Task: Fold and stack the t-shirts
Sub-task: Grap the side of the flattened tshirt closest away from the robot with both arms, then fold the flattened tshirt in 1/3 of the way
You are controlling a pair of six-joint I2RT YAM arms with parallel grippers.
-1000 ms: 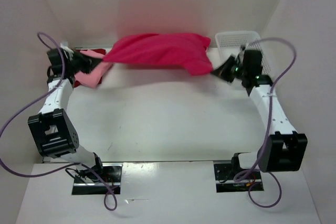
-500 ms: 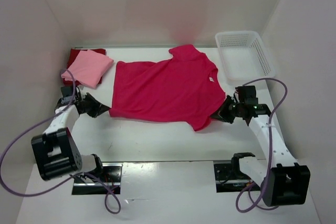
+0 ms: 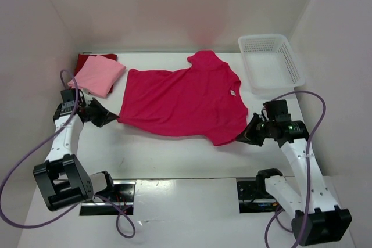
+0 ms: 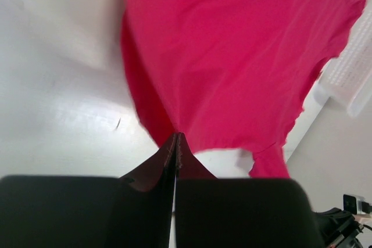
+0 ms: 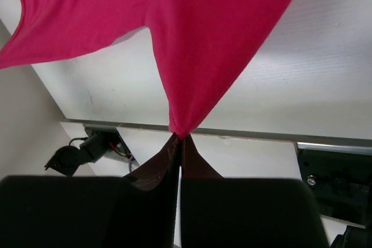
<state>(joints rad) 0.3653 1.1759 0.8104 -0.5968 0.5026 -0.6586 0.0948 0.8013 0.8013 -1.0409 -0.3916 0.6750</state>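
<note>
My left gripper (image 3: 113,120) and right gripper (image 3: 242,137) pinch near corners of the bright crimson-magenta cloth t-shirt (image 3: 180,100) — spread across the white table (image 3: 174,155)

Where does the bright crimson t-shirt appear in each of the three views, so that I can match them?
Top external: the crimson t-shirt is spread over the middle of the white table.
Left wrist: the crimson t-shirt fills the upper right, its edge pinched in the shut left gripper.
Right wrist: it fills the top, narrowing to a corner pinched in the shut right gripper.
Shared landmark: the white table under it.
</note>
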